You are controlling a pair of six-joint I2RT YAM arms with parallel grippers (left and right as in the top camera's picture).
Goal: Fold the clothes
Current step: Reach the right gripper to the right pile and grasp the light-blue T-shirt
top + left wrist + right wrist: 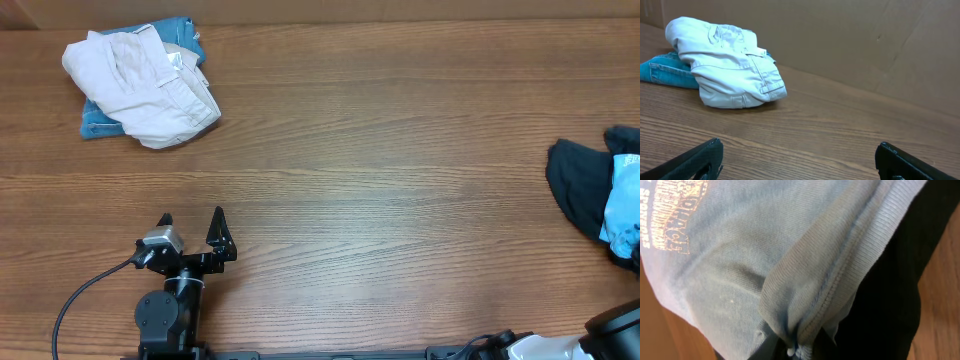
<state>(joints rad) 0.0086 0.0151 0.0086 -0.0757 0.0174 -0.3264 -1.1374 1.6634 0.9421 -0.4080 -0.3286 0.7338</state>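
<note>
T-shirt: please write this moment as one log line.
left hand open, empty | right hand pinching T-shirt | beige trousers untouched

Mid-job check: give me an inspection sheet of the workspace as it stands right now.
Surface: brown wood-grain table, no spills seen.
Job's things: light sky-blue cotton T-shirt with printed lettering, bunched and unfolded at the table's right edge against a dark navy garment.
Clutter: crumpled beige garment lying on a denim-blue garment, far left corner.
Hands: left hand open, holding nothing; right hand shut on the T-shirt's ribbed edge.
Cables: black cable curves from behind the left hand to the near edge.
Surroundings: brown cardboard wall behind the table.
</note>
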